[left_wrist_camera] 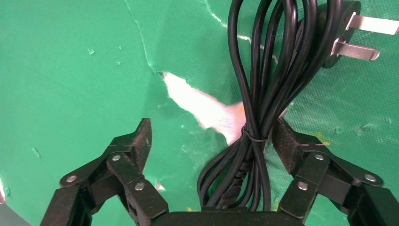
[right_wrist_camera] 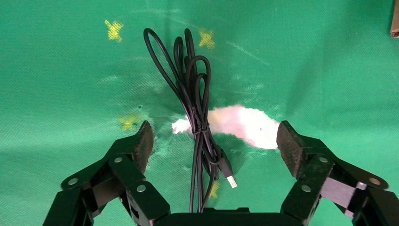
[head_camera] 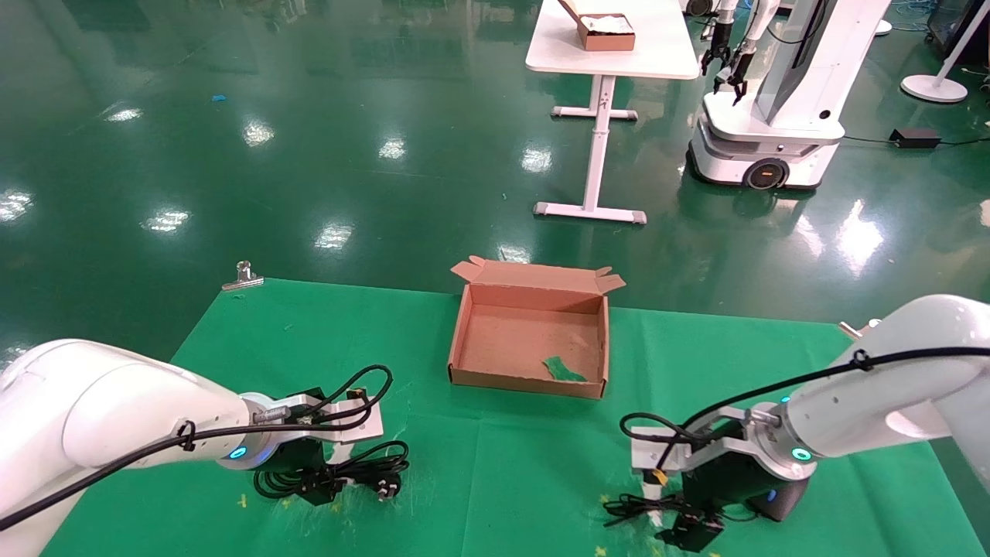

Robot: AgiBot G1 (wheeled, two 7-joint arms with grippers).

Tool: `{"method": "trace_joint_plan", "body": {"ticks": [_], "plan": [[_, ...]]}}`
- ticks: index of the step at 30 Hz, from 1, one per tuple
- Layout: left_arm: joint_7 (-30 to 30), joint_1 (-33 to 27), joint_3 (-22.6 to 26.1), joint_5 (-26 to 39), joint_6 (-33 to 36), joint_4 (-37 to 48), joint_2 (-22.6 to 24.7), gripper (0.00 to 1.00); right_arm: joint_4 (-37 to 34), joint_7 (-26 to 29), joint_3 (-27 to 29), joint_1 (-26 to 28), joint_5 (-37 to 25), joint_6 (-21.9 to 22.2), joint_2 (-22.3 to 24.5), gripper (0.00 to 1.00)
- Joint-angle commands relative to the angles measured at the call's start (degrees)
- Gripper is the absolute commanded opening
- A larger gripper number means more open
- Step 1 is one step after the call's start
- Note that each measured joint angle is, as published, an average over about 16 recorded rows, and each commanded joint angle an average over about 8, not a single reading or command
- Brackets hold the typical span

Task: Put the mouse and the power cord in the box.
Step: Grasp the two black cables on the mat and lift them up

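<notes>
Both arms are seen low at the near edge of the counter, which is covered with a green cloth. On the left, the left end effector is lowered over the power cord, and its fingers are spread wide. The bundled cord lies between the two fingers: it is touching or almost touching one finger pad, while the other pad is kept well apart from it. The cord is tied in the middle by a thin band, and its pronged plug is pointed away from the end effector. In the head view the cord is seen on the cloth just beside and partly under the left end effector.

On the right, the right end effector is held over the thin coiled cable of the mouse. Its fingers are also spread, and the cable is placed about midway between them, with no pad touching it. A small connector is seen at the end of the cable. The mouse itself is found just beside the right end effector, on its outer side.

The box stands open farther back in the middle of the counter, well apart from both arms. A green scrap is lying inside it.
</notes>
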Motion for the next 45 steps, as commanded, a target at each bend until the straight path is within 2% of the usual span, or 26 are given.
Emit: {"method": "trace_joint_plan", "body": {"ticks": [1, 45], "plan": [[0.0, 0.0, 0.0, 0.0, 0.0, 0.0, 0.0, 0.00, 0.4, 0.0, 0.1, -0.1, 0.1, -0.1, 0.2, 0.00], [0.0, 0.0, 0.0, 0.0, 0.1, 0.0, 0.0, 0.00, 2.2, 0.2, 0.4, -0.5, 0.8, -0.5, 1.0, 0.00]]}}
